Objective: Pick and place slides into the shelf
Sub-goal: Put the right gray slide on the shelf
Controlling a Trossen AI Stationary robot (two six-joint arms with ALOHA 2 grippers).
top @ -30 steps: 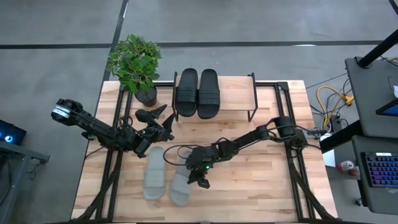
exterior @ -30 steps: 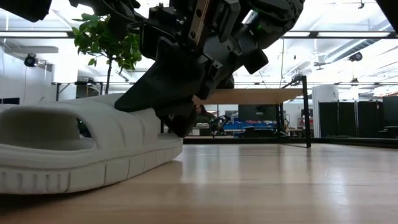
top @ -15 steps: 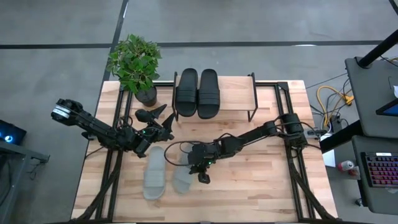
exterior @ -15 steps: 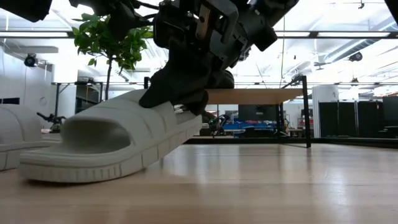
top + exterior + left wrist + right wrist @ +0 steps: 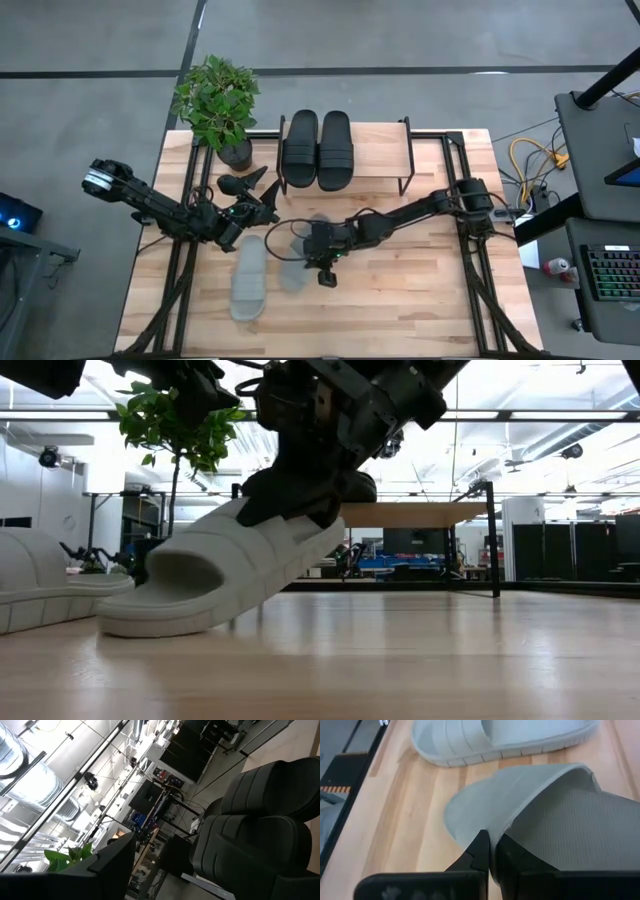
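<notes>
Two black slides (image 5: pixel 318 150) lie side by side on the shelf (image 5: pixel 385 152) at the table's far edge. One pale grey slide (image 5: pixel 248 282) lies flat on the table near the front left. My right gripper (image 5: pixel 308 246) is shut on the second grey slide (image 5: pixel 225 575), which is tilted at mid-table. My left gripper (image 5: pixel 250 188) hovers open left of the shelf, with nothing between its fingers. It faces the black slides (image 5: pixel 260 820). My right gripper pinches the heel-side edge of the grey slide's strap between its two fingers. The fingers slant down from the table's right side. The heel end (image 5: pixel 330 535) is raised and the strap end (image 5: pixel 150 622) hangs low, at or just above the tabletop.
A potted plant (image 5: pixel 215 100) stands at the far left corner, beside the shelf's left end. The shelf's right half is bare plank (image 5: pixel 410 515). Open tabletop lies right of the held slide and along the near edge (image 5: pixel 400 310).
My right gripper has risen and gone toward the table's far edge, tipping nearer to level. The grey slide in it has come along: its heel end has lifted, it has tilted more steeply, and its strap end has slid toward the shelf.
</notes>
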